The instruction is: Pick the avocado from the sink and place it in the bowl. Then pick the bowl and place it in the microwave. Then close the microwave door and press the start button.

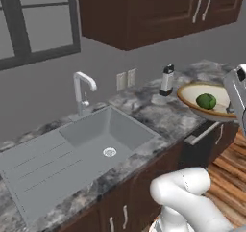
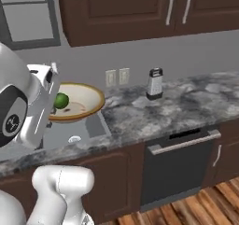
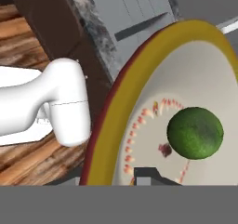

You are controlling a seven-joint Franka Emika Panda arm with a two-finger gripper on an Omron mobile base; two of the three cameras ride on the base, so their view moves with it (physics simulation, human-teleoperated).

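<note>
With the avocado (image 1: 206,101) already lying inside the bowl (image 1: 192,92), the gripper (image 3: 148,174) grasps the bowl by its rim, lifted off the counter (image 2: 186,102) beside the sink (image 1: 72,149), so carrying it level to the microwave probably comes next.

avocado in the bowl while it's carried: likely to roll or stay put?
Probably prone to rolling: the avocado looks round and smooth and lies loose on the shallow inner surface of the bowl. The bowl looks lifted off the counter by its rim, so a tilt might send the fruit toward the low side. The raised rim should likely keep it in under gentle motion.
</note>
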